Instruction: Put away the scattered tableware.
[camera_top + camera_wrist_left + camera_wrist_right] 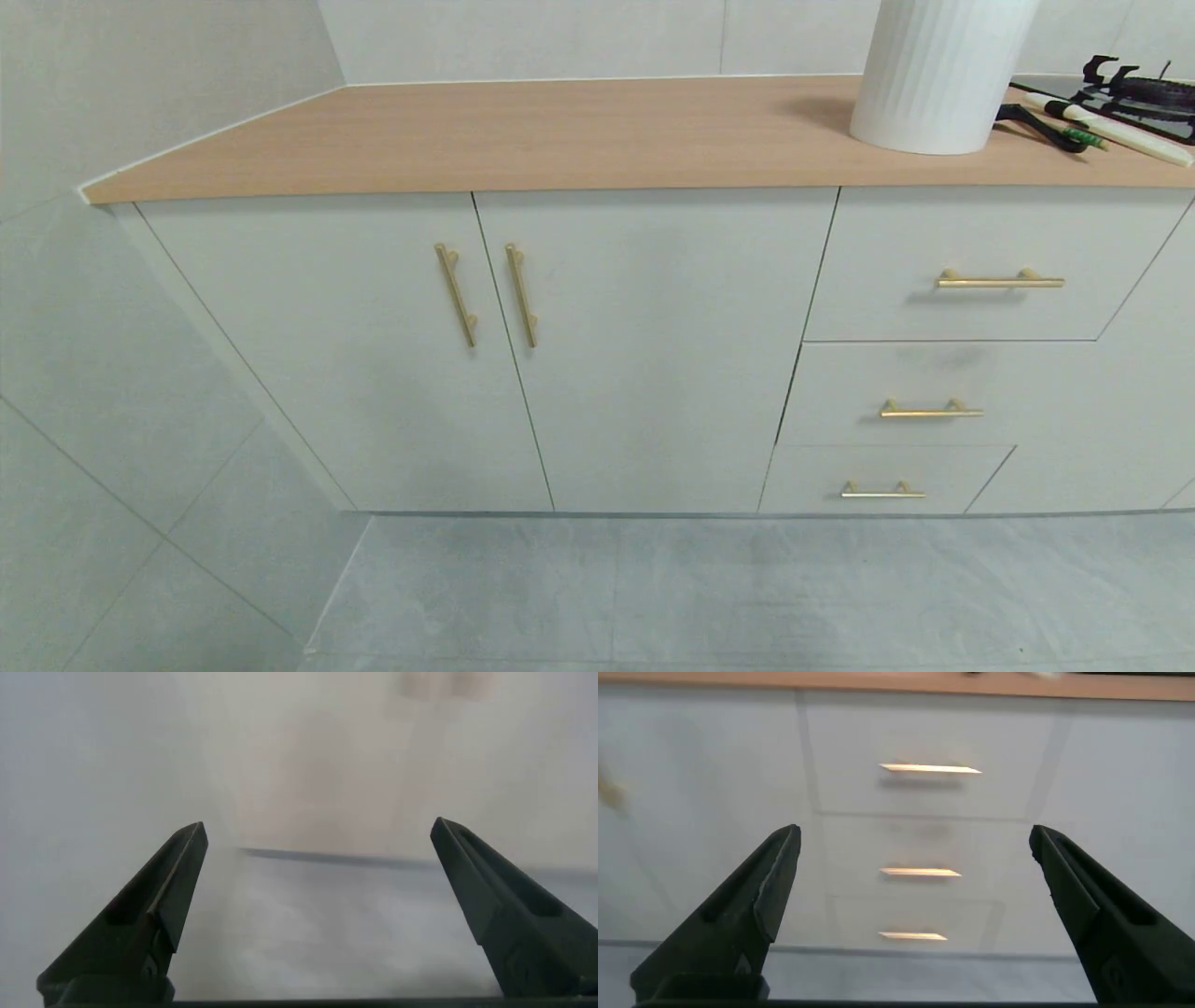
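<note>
- Fingers [149, 905] of the left gripper [318, 826] stand spread wide with nothing between them, a pale wall and grey floor [355, 915] blurred beyond.
- Fingers [747, 905] of the right gripper [913, 831] are parted just as wide and hold nothing. They face a stack of three drawers [929, 812], each with a horizontal gold handle.
- The scattered tableware [1111, 112] lies at the far right end of the wood-topped table [513, 131], just beside a tall white ribbed container [938, 75], and is partly cut off by the edge of the head view.
- Plainest among it is a long, slim white-handled utensil [1130, 135] with a black part near one end. It lies flat, its long axis running diagonally from beside the container's base toward the table's front right, the black part nearer the container.
- A black-handled piece [1032, 121] lies just beside it at much the same angle, close against the container's base.
- Farther back, black pan supports with hooked ends stand on a gas stove.
- Below the table, two pale cabinet doors [420, 373] with upright gold handles are shut, and the drawers to their right are closed.
</note>
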Robot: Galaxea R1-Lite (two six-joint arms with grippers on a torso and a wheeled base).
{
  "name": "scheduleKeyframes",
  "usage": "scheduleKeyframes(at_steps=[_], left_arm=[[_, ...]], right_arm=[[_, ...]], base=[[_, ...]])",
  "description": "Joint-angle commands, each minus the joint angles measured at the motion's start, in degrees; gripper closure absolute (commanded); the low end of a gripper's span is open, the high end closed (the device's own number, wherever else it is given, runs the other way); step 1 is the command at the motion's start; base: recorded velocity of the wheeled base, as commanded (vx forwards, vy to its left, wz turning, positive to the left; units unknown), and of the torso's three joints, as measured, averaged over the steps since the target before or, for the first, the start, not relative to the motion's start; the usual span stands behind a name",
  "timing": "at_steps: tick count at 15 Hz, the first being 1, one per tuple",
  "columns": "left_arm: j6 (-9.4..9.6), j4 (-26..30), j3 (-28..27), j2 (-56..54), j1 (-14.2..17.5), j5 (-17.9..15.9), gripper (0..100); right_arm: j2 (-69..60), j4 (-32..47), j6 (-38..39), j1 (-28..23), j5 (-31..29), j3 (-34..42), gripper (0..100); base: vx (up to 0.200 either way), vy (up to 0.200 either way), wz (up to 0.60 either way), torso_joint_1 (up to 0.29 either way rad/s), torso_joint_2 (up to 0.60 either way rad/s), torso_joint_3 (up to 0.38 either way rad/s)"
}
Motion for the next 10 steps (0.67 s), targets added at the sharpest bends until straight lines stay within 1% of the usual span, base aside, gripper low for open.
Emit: scheduleKeyframes(at_steps=[1, 2, 3, 4, 5, 6, 7, 8, 9, 10], left_arm=[[2.96, 0.46, 2.42, -7.30, 7.02, -0.39, 0], [6.04, -0.60, 6.46, -8.80, 7.37, -0.65, 0], [5.95, -5.08, 10.94, -8.71, 7.37, 1.72, 0], [5.77, -7.02, 13.23, -8.88, 7.28, 2.25, 0], [4.98, -5.61, 13.23, -8.88, 7.28, 2.16, 0], [2.43, -5.52, 13.14, -8.88, 7.28, 0.84, 0], [2.43, -5.52, 13.14, -8.88, 7.28, 0.84, 0], [0.85, -5.35, 13.14, -8.88, 7.28, -5.40, 0], [-0.47, -5.26, 13.14, -8.88, 7.28, -8.39, 0], [-1.35, -5.17, 13.14, -8.88, 7.28, -11.64, 0]], right_arm=[[-11.19, 5.33, -2.39, -6.39, -5.44, 0.52, 0], [-11.19, 4.71, -2.57, -9.29, -5.70, 1.49, 0], [-11.19, 4.10, -2.48, -10.78, -5.87, 3.33, 0], [-11.28, 2.60, -2.13, -12.02, -6.40, 5.62, 0], [-11.98, 1.29, -2.21, -14.21, -6.49, 7.91, 0], [-16.91, 2.08, -2.48, -17.64, -5.17, 12.56, 0], [-16.91, 2.08, -2.48, -17.64, -5.17, 12.56, 0], [-16.99, 1.02, -0.81, -17.64, -5.35, 18.19, 0], [-16.99, 1.64, 2.53, -17.64, -5.08, 18.19, 0], [-16.91, 2.43, 3.59, -17.64, -4.12, 18.19, 0]], base=[[0.000, 0.000, 0.00, 0.000, 0.00, 0.000], [0.000, 0.000, 0.00, 0.000, 0.00, 0.000], [0.000, 0.000, 0.00, 0.000, 0.00, 0.000], [0.000, 0.000, 0.00, 0.000, 0.00, 0.000], [0.000, 0.000, 0.00, 0.000, 0.00, 0.000], [0.000, 0.000, 0.00, 0.000, 0.00, 0.000], [0.000, 0.000, 0.00, 0.000, 0.00, 0.000], [0.000, 0.000, 0.00, 0.000, 0.00, 0.000], [0.000, 0.000, 0.00, 0.000, 0.00, 0.000], [0.000, 0.000, 0.00, 0.000, 0.00, 0.000]])
